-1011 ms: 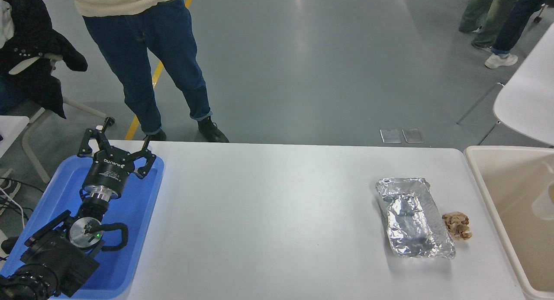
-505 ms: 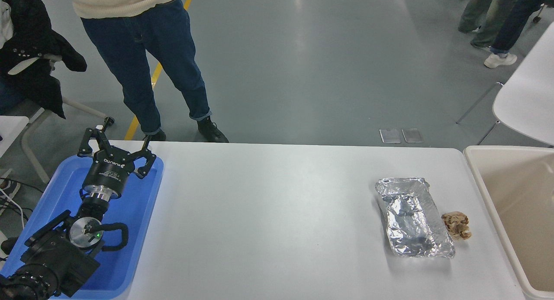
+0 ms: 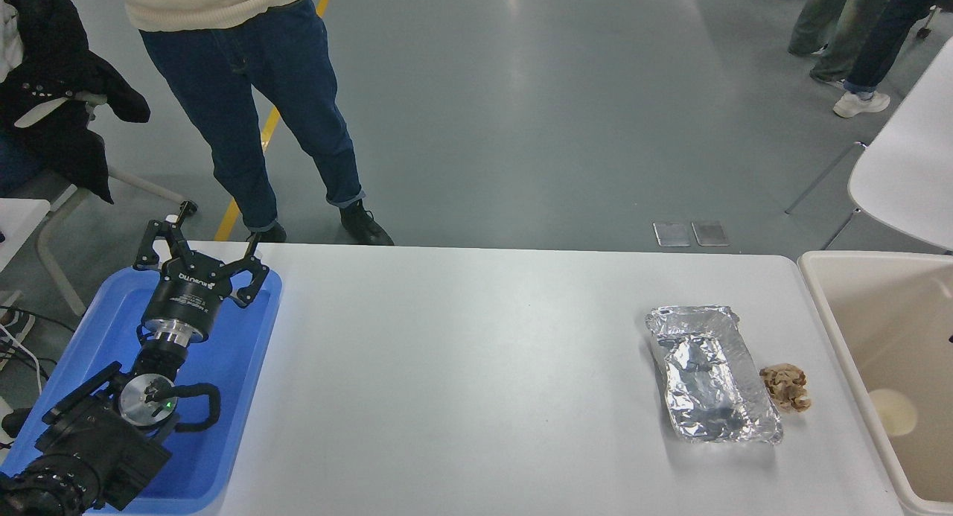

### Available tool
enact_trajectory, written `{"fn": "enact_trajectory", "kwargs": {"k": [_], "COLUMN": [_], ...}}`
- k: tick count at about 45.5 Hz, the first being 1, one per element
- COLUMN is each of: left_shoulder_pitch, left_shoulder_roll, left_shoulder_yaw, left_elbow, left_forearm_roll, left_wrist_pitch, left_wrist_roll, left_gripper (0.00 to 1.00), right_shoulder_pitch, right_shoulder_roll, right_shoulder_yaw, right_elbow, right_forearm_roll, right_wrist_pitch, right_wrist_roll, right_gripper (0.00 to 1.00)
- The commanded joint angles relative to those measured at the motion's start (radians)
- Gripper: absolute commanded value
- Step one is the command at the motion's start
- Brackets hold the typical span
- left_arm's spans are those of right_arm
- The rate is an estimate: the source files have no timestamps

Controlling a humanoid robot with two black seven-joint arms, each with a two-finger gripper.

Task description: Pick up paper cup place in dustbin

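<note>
We are looking down over the white desk (image 3: 476, 367), which is filling much of the lower half of the view. At its right edge the cream bin (image 3: 825, 330) is standing, its thick rim running along the desk's side. At the desk's left end a blue tray (image 3: 223, 397) is lying, and our left arm is resting over it, coming in from the lower left corner. Our left hand (image 3: 199, 257) is pointing away from us over the tray's far end, its fingers (image 3: 151, 244) spreading wide apart and gripping nothing. Our right arm is not showing anywhere, so we are saying nothing of its hand.

Toward the right of the desk a crumpled foil tray (image 3: 711, 374) is lying flat, well apart from the blue tray and near the bin. Just beside its right side a small brown scrap (image 3: 785, 386) is sitting on the desk, between the foil tray and the bin's rim.

The cup (image 3: 892, 412) is lying inside the bin, low down near the left wall; we are seeing its round cream mouth facing up toward us.

Beyond the desk a person (image 3: 253, 91) in blue jeans is standing on the grey floor.
</note>
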Motion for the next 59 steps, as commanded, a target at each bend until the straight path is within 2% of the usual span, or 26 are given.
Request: {"fn": "enact_trajectory", "kwargs": {"k": [1,11,24,39,46,54,59], "left_shoulder_pitch": [0.0,0.0,0.0,-0.002,-0.002,-0.002,-0.002], "left_shoulder_roll": [0.0,0.0,0.0,-0.001,-0.001,-0.001,-0.001], "left_shoulder_yaw": [0.0,0.0,0.0,0.0,0.0,0.0,0.0], "left_elbow": [0.0,0.0,0.0,0.0,0.0,0.0,0.0], "left_forearm_roll": [0.0,0.0,0.0,0.002,0.0,0.002,0.002], "left_wrist_pitch": [0.0,0.0,0.0,0.0,0.0,0.0,0.0], "left_wrist_roll": [-0.001,-0.001,0.0,0.0,0.0,0.002,0.002], "left_gripper": [1.0,1.0,1.0,1.0,1.0,1.0,1.0], "right_shoulder_pitch": [0.004,0.069,0.252,0.772,0.921,1.058,1.142], "right_shoulder_roll": [0.01,-0.067,-0.265,-0.295,-0.295,-0.272,-0.258], "right_shoulder_yaw": [0.004,0.003,-0.08,-0.586,-0.672,-0.749,-0.784], "right_elbow": [0.022,0.134,0.571,1.025,1.125,1.18,1.206], "right_forearm_roll": [0.002,0.0,-0.023,-0.023,-0.021,-0.018,-0.015], "right_wrist_pitch": [-0.021,-0.019,-0.015,0.007,0.025,0.214,0.394], "right_wrist_roll": [-0.001,-0.001,0.0,0.003,0.002,0.002,0.002], "right_gripper": [0.99,0.99,0.99,1.0,1.0,1.0,1.0]}}
